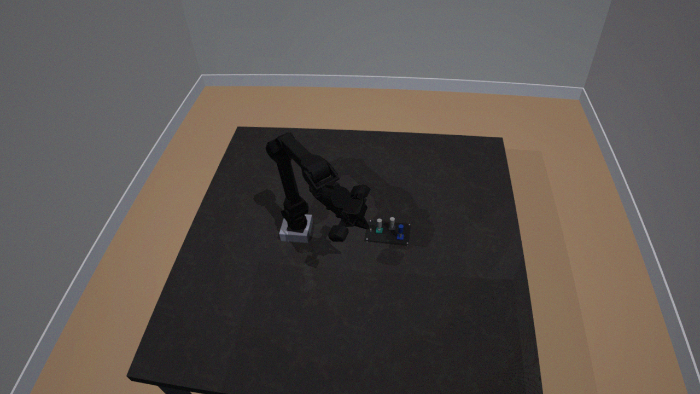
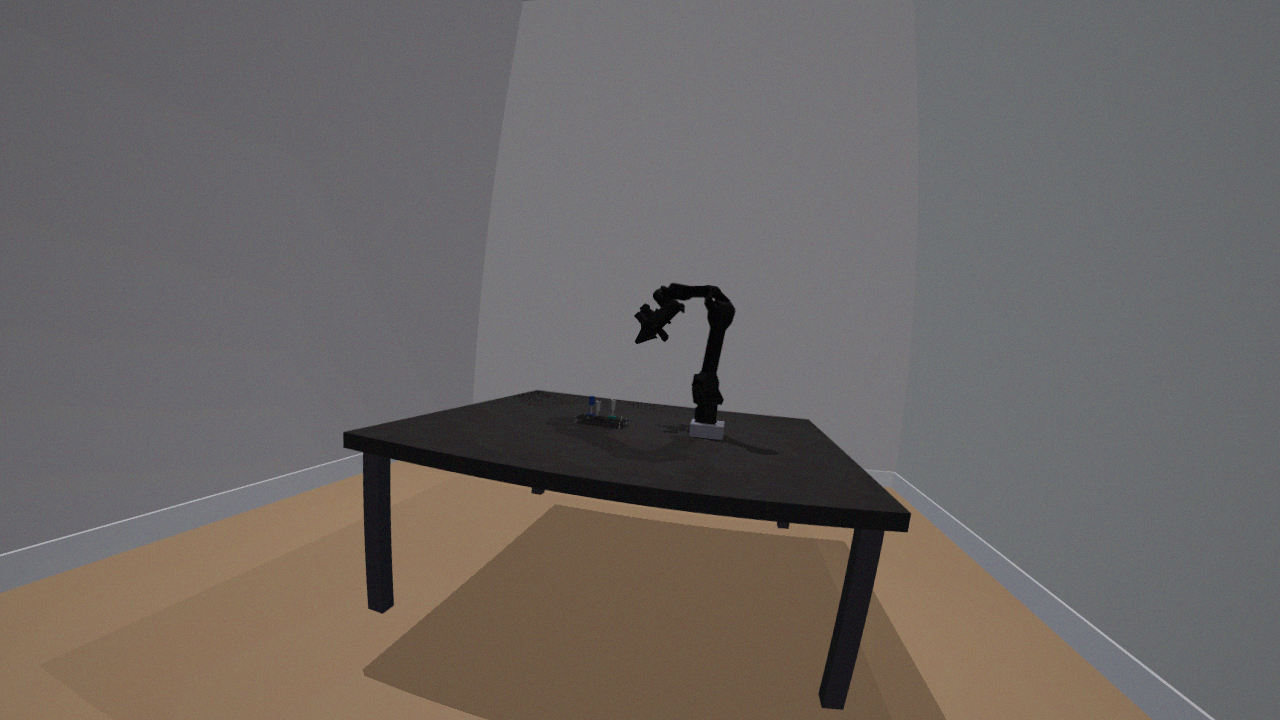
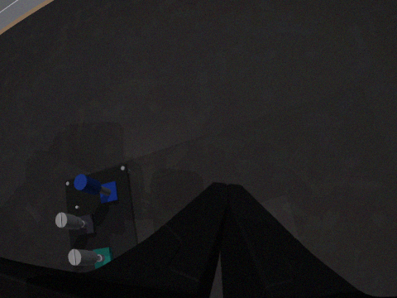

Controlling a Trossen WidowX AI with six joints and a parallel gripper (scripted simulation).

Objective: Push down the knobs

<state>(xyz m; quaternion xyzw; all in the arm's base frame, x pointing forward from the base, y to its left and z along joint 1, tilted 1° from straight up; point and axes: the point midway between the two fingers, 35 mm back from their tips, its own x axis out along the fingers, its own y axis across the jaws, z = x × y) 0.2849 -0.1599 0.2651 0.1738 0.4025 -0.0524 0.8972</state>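
The black circuit board point(image 1: 388, 239) point(image 3: 121, 221) stands on short legs. A blue knob point(image 1: 401, 227) point(image 3: 87, 184) is over the blue potentiometer point(image 1: 400, 237) point(image 3: 111, 194), with bare shaft between them. A light grey knob point(image 1: 379, 223) point(image 3: 83, 257) is over the teal potentiometer point(image 1: 379, 230) point(image 3: 106, 252). Another light grey knob point(image 1: 391, 221) point(image 3: 69, 221) is over a dark grey potentiometer point(image 3: 88, 224). A little shaft seems to show under both grey knobs; their exact height is unclear. My gripper point(image 1: 367, 227) point(image 2: 638, 341) point(image 3: 225, 197) is shut and empty, high above the table and off to the board's arm-base side.
The arm's light base block point(image 1: 295, 236) point(image 2: 707, 429) stands on the dark table point(image 1: 318, 323) point(image 2: 501, 447) beside the board. Small light screw heads mark the board's corners. Arm shadows fall across the table.
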